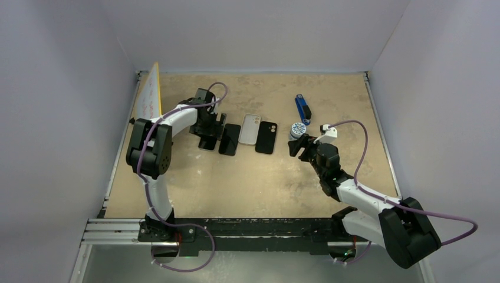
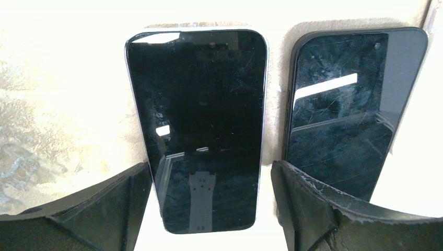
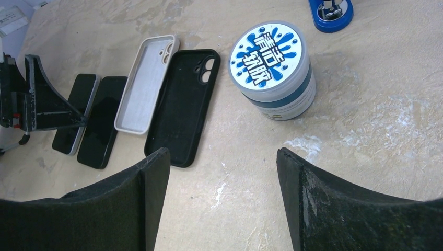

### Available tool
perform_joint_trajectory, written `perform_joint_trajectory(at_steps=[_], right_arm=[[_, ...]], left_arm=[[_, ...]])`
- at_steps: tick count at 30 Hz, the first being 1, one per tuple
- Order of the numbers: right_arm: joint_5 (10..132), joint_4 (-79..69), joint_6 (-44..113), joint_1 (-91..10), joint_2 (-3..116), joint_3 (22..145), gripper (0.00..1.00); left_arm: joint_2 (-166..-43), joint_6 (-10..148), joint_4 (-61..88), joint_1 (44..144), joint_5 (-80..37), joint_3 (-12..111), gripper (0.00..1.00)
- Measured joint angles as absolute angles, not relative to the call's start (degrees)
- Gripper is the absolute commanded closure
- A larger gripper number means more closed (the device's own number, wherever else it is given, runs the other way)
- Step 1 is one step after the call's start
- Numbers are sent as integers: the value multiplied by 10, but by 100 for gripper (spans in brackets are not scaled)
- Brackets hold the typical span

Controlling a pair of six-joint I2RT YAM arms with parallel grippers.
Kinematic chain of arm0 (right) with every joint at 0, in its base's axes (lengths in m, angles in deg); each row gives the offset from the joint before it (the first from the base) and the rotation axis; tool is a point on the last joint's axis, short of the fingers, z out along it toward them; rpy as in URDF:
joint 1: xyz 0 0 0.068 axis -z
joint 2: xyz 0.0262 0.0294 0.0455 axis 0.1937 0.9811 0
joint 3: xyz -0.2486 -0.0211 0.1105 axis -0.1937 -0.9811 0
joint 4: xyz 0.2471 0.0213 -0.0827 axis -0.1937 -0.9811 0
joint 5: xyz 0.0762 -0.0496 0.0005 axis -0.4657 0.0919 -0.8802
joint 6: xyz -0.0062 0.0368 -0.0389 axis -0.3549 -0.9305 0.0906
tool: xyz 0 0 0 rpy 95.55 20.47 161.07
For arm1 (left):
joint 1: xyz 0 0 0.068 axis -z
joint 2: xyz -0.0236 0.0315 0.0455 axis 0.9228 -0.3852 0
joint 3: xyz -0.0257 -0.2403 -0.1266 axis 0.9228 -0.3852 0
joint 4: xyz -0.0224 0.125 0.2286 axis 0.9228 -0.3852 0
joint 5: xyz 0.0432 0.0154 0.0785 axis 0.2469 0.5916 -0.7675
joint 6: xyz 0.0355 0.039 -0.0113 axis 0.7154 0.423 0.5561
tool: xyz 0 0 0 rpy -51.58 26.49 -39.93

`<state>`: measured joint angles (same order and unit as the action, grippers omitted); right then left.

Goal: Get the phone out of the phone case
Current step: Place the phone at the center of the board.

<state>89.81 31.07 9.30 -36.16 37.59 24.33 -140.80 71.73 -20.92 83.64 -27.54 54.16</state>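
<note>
Two phones lie face up side by side, both out of their cases. The silver-edged phone [image 2: 201,125] [image 1: 206,144] lies flat on the table, its near end between the fingers of my left gripper [image 2: 210,167] [image 1: 207,137]. That gripper is open, with a gap on each side of the phone. The dark-edged phone [image 2: 345,104] [image 1: 230,140] lies just to its right. An empty white phone case [image 3: 146,83] [image 1: 250,129] and an empty black phone case [image 3: 183,104] [image 1: 266,137] lie further right. My right gripper [image 3: 223,151] [image 1: 301,146] hangs open over bare table, with nothing in it.
A round jar with a blue and white lid [image 3: 274,68] [image 1: 298,130] stands just beyond the right gripper. A blue tool [image 1: 302,109] lies behind it. A yellow-edged board [image 1: 150,94] leans at the table's left edge. White walls enclose three sides.
</note>
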Motion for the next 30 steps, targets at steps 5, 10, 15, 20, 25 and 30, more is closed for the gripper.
perform_joint_trajectory(at_steps=[5,10,15,20,25,30], right_arm=[[898,311,93,-362,376,243,25],[895,310,93,-362,380,243,25],[893,311,93,-362,384,244,26],[886,311,94,-362,387,247,26],[885,311,95,-362,387,249,26],[885,310,95,-362,387,249,27]], left_arm=[[-1405,716,-203,836,-254,540,25],[-1399,708,-194,839,-229,532,27],[-1398,704,-193,839,-214,532,23],[-1391,694,-194,841,-217,528,20],[-1346,672,-197,857,-243,519,20],[-1290,639,-178,935,-278,519,21]])
